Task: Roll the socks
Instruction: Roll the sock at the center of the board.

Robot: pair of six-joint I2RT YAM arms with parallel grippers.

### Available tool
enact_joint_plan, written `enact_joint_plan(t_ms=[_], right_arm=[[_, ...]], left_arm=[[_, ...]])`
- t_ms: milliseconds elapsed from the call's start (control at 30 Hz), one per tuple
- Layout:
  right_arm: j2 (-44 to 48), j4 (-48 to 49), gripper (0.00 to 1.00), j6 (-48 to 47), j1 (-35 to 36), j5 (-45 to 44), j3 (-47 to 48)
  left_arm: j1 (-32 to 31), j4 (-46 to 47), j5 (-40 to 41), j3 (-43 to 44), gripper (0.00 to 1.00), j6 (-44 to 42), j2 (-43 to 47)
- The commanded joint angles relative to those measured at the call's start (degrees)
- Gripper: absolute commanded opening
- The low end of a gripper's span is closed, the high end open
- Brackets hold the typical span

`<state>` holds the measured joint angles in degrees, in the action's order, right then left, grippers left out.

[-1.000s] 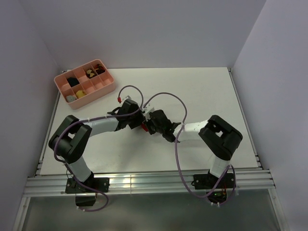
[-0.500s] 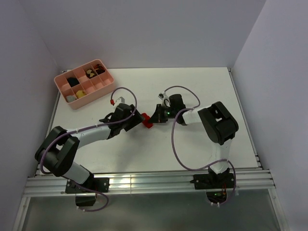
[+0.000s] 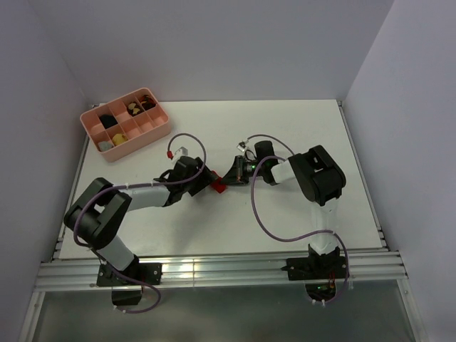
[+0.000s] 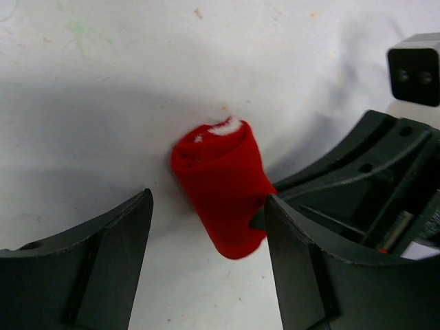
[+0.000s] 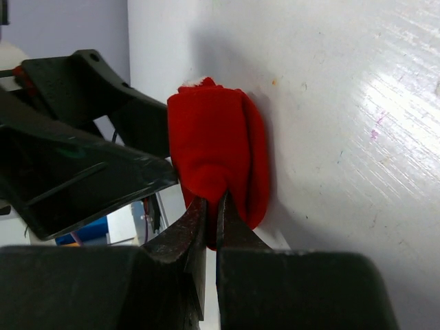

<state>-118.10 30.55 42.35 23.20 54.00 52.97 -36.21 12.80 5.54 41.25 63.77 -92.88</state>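
- The socks [image 3: 217, 184] are lying mid-table as a compact red roll, with a bit of white peeking out at one end in the left wrist view.
- The right gripper [image 5: 210, 204] is reaching in from the right. Its fingers are clenched almost together on a fold of red fabric at the end of the roll nearest its camera.
- The left gripper [image 4: 208, 201] is coming in from the left with its jaws spread wide. It is straddling the roll with one finger on each side and is not yet squeezing it; whether the right-hand finger is brushing the fabric is hard to tell.
- The step in hand is probably securing the finished roll. The left jaws should be closing squarely across the thick middle, not the loose end, so the layers are being pressed together.
- While that is happening, the right pinch should be pulling only gently along the roll. A hard tug is likely to unwind it or drag it across the table [image 3: 299, 128].
- Far left, a pink bin [image 3: 125, 122] holding other small bundles is sitting well apart from the work.
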Motion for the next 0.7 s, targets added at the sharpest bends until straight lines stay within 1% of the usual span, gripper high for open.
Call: enact_joint_plan(t_ms=[0, 133, 233, 333, 367, 433, 467, 500, 533, 567, 600, 633, 667], right_arm=[[-2.0, -4.4, 0.0, -1.0, 0.1, -0.8, 0.2], [-2.2, -5.8, 0.0, -2.3, 0.1, -1.4, 0.6], [-2.2, -6.5, 0.0, -3.1, 0.2, -1.9, 0.6], [-1.9, -7.1, 0.0, -4.1, 0.1, -2.5, 0.4], [-1.5, -7.3, 0.0, -5.0, 0.2, -2.8, 0.2], [-0.3, -8.4, 0.0, -6.8, 0.4, -3.5, -0.1], [0.3, -9.1, 0.02, -7.7, 0.4, -4.2, -0.1], [0.9, -10.5, 0.04, -8.7, 0.5, -5.6, -0.3], [1.6, -11.2, 0.12, -9.6, 0.8, -6.4, -0.3], [3.3, -11.7, 0.17, -11.0, 0.9, -7.3, -0.6], [4.2, -12.6, 0.23, -11.8, 1.1, -9.2, -0.8], [5.4, -13.3, 0.31, -13.8, 1.6, -10.6, -1.3], [7.8, -14.1, 0.35, -15.0, 1.9, -12.1, -1.4]], left_arm=[[-0.3, 2.7, 2.1, 1.8, 0.7, 2.1, -1.7], [-0.2, 1.8, 3.2, 2.8, 0.68, 3.6, -3.4], [-0.2, 1.9, 3.2, 2.8, 0.64, 4.3, -4.8], [-0.2, 1.6, 3.9, 2.9, 0.54, 5.0, -6.3], [-0.2, 1.3, 4.0, 2.9, 0.47, 4.9, -6.7], [-0.2, 1.0, 4.0, 2.7, 0.37, 5.1, -7.5], [-0.2, 1.3, 3.8, 2.5, 0.27, 5.1, -7.5], [-0.3, 1.4, 3.6, 2.3, 0.24, 5.0, -7.6], [-0.3, 1.5, 3.6, 2.0, 0.2, 4.7, -7.5], [-0.4, 1.5, 3.6, 1.9, 0.13, 4.4, -7.4], [-0.4, 1.0, 3.6, 2.0, 0.11, 4.1, -7.2], [-0.5, 0.5, 3.7, 2.2, 0.09, 3.6, -7.0], [-0.5, 0.0, 3.6, 2.4, 0.07, 3.2, -6.8]])
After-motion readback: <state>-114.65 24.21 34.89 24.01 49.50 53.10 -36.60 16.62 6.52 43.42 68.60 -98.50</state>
